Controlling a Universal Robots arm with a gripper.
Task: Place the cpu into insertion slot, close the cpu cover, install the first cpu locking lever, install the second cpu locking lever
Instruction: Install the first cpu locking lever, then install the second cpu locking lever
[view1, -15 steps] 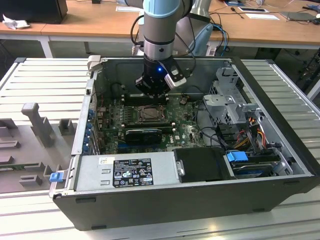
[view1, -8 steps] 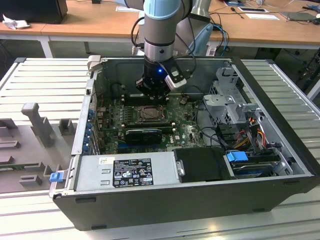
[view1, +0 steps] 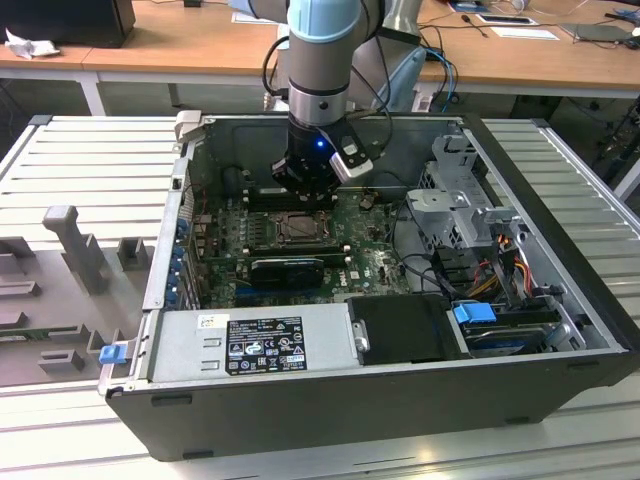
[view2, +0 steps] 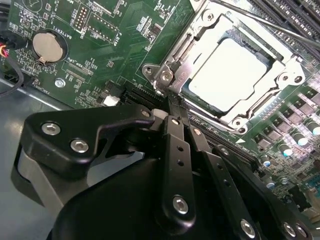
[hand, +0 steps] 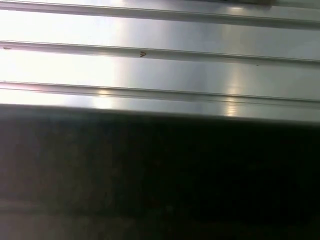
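Above the insertion slot only a narrow room stays under the gripper, with the CPU socket just beside.

No legible txt: sticker on PSU box (too small).

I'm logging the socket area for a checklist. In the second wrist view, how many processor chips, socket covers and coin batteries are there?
Processor chip: 1
Socket cover: 1
Coin battery: 1
Total: 3
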